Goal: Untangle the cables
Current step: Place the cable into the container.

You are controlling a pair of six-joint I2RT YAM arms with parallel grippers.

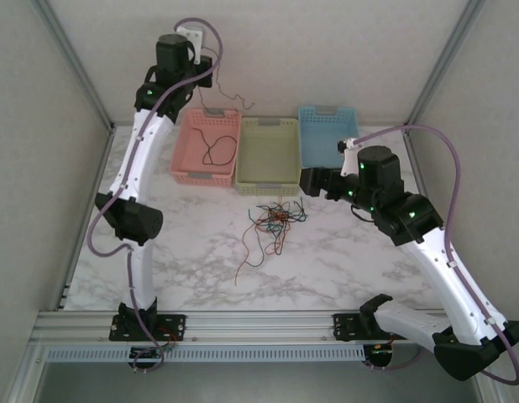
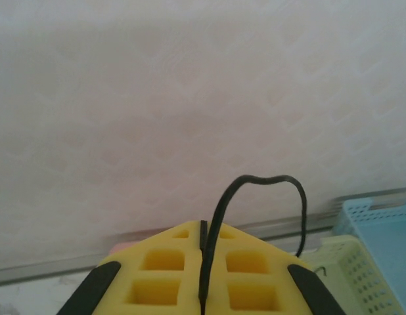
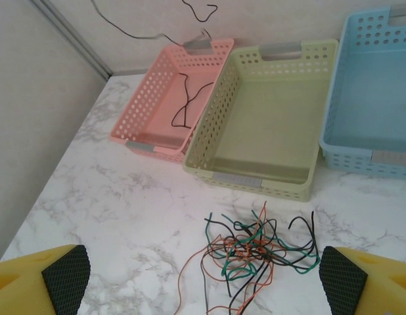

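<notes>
A white marble-patterned table (image 1: 343, 260) sits inside pale walls, with two white-and-black robot arms mounted at its near edge. The left arm (image 1: 146, 143) reaches up high towards the back wall. The right arm (image 1: 436, 252) is held high over the table's right side, and its lower end is in sight at the table's near edge in the overhead view.

Three perforated baskets stand side by side at the back: a pink basket (image 1: 192, 178) on the left, a green basket (image 1: 266, 186) in the middle and a blue basket (image 1: 327, 134) on the right. The right arm partly hides the blue basket's near end.

The left gripper (image 2: 203, 226) has its yellow fingers pressed together, pinching a black cable (image 2: 262, 178) that loops upward and drops out of sight behind them. From overhead this cable is a faint thread against the wall, and its lower end is hard to trace.

The right gripper (image 3: 203, 275) is spread wide and holds nothing. Its fingertips are cut off at the bottom corners of the wrist view.

The tangle of cables (image 1: 275, 220) lies on the table just in front of the green basket. Black, red-orange, brown and teal strands cross so closely that single wires cannot be followed.

A second black cable (image 3: 186, 98) lies curled in the pink basket.
</notes>
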